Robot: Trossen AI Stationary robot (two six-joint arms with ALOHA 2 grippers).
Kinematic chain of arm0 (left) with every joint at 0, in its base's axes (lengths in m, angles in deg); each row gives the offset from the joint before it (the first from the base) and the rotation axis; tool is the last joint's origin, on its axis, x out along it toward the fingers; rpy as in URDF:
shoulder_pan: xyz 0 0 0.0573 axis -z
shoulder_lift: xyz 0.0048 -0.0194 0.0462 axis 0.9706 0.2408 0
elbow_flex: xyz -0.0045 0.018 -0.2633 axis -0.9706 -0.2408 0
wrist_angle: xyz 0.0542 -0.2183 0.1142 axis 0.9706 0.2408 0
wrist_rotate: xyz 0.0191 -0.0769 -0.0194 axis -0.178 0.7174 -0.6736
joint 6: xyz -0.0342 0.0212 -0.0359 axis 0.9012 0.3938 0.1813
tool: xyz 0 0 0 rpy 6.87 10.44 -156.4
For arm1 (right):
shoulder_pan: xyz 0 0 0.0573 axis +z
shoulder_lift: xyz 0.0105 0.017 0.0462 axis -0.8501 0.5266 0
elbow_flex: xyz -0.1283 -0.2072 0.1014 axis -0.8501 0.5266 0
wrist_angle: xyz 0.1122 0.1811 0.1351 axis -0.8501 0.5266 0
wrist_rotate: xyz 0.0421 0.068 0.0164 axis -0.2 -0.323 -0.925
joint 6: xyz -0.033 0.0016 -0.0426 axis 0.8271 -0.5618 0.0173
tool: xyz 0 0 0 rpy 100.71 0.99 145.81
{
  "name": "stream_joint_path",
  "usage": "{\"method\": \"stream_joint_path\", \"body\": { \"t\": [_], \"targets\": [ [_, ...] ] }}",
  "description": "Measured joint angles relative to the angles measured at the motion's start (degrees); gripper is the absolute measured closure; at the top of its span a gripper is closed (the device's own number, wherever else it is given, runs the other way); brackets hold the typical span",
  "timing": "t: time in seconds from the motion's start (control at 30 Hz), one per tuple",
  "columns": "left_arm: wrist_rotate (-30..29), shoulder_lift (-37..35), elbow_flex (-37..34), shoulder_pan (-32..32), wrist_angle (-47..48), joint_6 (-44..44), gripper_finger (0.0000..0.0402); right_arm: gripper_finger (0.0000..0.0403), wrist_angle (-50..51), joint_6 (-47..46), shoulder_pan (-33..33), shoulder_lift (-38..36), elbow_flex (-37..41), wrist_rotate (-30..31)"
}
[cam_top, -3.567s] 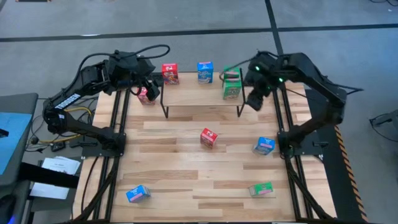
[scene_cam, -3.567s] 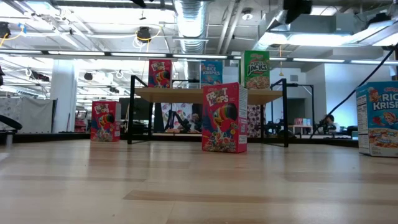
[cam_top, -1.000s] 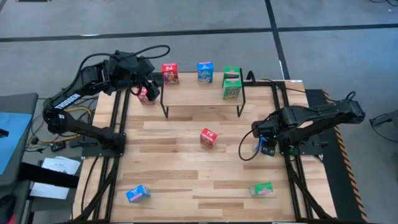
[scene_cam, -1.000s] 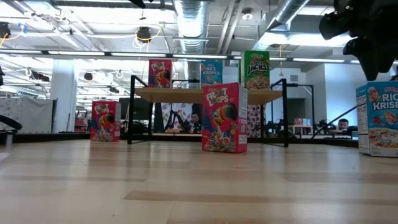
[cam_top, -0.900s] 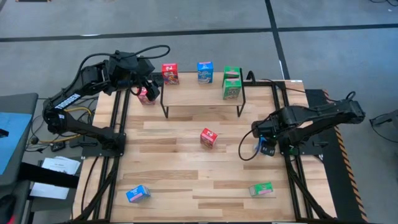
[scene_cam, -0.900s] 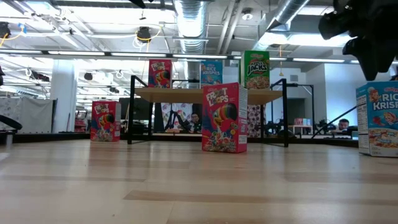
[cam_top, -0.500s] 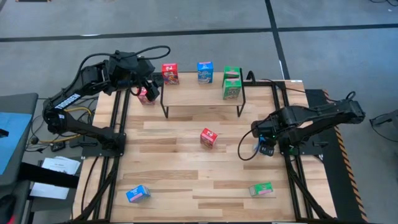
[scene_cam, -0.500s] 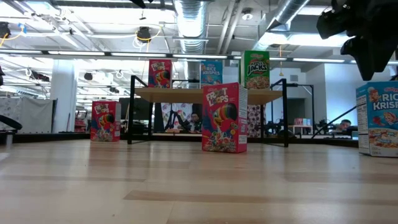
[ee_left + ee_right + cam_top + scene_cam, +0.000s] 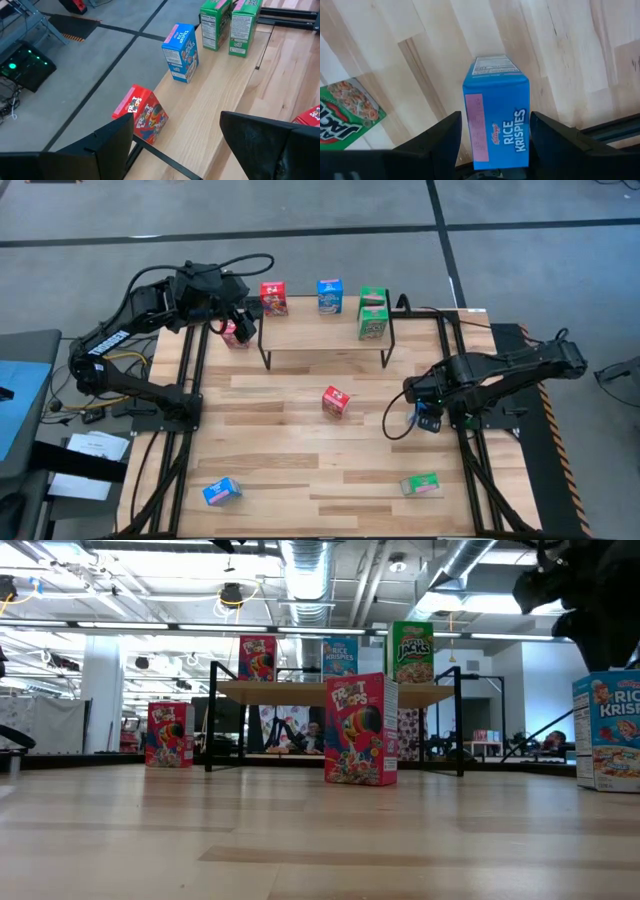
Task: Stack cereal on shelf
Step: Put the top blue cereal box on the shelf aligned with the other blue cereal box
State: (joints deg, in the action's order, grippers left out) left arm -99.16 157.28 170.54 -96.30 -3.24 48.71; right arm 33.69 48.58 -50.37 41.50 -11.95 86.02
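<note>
Currently the right tool (image 9: pixel 492 135) straddles an upright blue cereal box (image 9: pixel 496 120), jaws wide; four boxes occupy the shelf (image 9: pixel 320 335).

Two matte black jointed arms, looping black cables, white label strip on left arm

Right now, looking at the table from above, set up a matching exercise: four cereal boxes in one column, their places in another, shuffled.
Things:
1. Standing red box
2. Lying green box
3. Lying blue box
4. Blue Rice Krispies box

Places:
A. Table's near left
B. Between right gripper's open fingers
C. Table's middle
D. Table's near right

Pairs: 1-C, 2-D, 3-A, 4-B
</note>
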Motion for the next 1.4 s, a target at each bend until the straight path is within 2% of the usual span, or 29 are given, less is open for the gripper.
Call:
{"method": "stream_joint_path", "body": {
  "t": [0.57,0.87,1.03,1.4],
  "targets": [
    [0.0,0.0,0.0,0.0,0.0,0.2,0.0116,0.0144,-2.1,-0.9,0.0,0.0,4.1,-1.8],
    [0.0,0.0,0.0,0.0,-0.1,0.2,0.0116,0.0190,-3.5,-1.7,-0.5,0.0,4.0,-1.8],
    [0.0,0.0,0.0,0.0,-0.1,0.2,0.0116,0.0203,-3.6,-1.8,-0.5,0.0,2.5,-1.8],
    [0.6,0.0,0.0,0.0,0.3,1.6,0.0116,0.0203,-3.5,-4.8,-0.5,0.0,-2.6,-1.8]
  ]
}}
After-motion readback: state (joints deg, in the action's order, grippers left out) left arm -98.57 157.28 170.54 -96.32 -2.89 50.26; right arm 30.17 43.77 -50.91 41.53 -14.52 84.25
